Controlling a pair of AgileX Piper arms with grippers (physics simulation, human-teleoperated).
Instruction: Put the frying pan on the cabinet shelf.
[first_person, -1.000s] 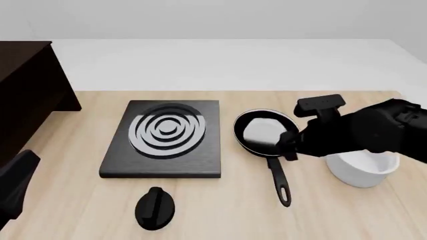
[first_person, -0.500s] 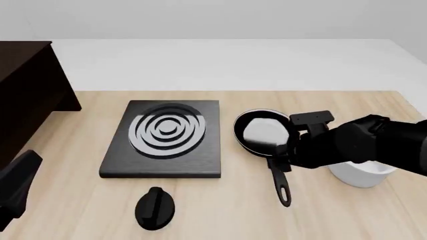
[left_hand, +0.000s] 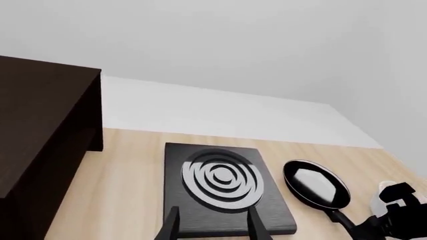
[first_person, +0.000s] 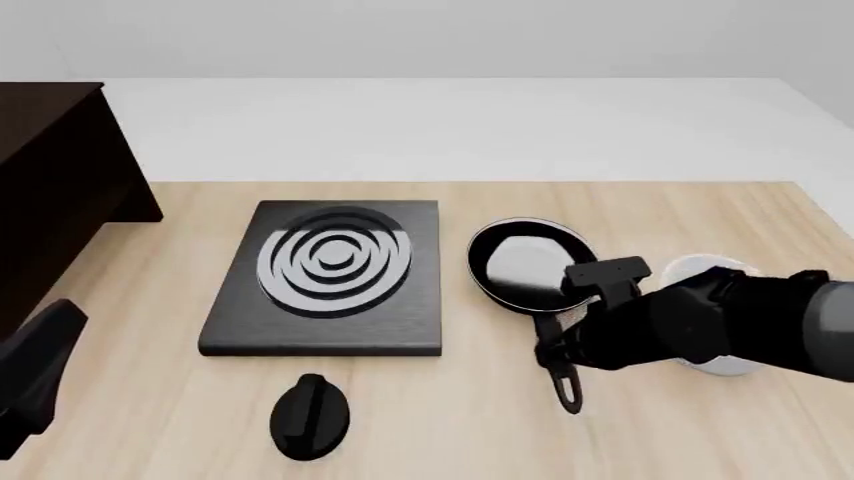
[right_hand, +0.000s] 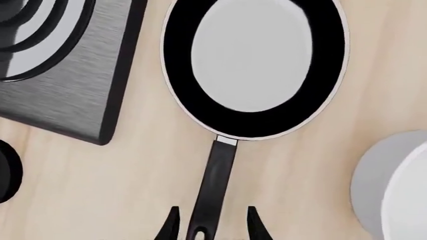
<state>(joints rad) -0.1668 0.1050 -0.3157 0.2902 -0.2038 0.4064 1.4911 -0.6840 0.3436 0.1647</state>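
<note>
The frying pan (first_person: 525, 262) lies on the tabletop right of the stove plate, shiny grey inside, its thin black handle (first_person: 561, 375) pointing toward the near edge. My right gripper (right_hand: 211, 227) hangs open low over the handle's loop end, one finger on each side, not closed on it. In the front view the right gripper (first_person: 554, 350) is plainly visible at the end of its arm. My left gripper (left_hand: 213, 231) is open and empty near the front left. The dark brown cabinet (first_person: 54, 190) stands far left; I cannot tell which board is the cabinet shelf.
The square black stove plate (first_person: 327, 275) with silver rings lies mid-table. A black knobbed lid (first_person: 311, 415) sits near the front edge. The white pot (right_hand: 393, 192) stands right of the pan's handle, largely covered by the right arm in the front view.
The right arm has dropped and moved toward the near edge, from beside the pan's rim to over the handle. The pan has not moved. The left arm is still.
</note>
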